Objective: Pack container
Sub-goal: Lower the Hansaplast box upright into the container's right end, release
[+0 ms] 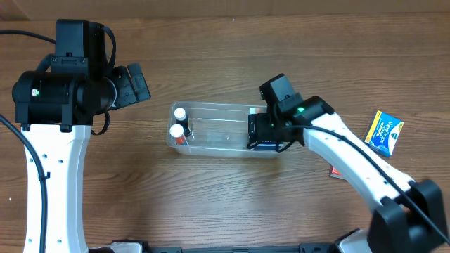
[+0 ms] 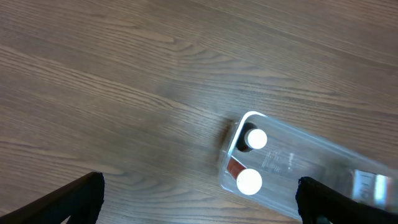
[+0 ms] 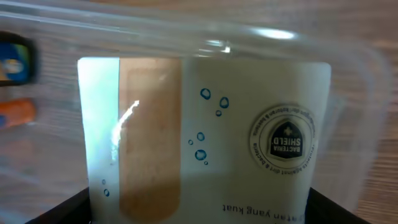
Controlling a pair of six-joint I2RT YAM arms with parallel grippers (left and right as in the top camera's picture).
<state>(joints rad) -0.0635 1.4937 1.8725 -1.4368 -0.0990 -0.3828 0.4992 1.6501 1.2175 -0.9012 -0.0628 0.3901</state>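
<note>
Pinching a pale-blue cardboard plaster box (image 3: 205, 137), the right gripper (image 1: 264, 133) hangs over the clear plastic rectangular container (image 1: 221, 133), at its right end.

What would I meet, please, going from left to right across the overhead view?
Left end effector → two white-capped bottles at the left end of the tub → right end effector holding a plaster box at the right end → blue and yellow box.
</note>
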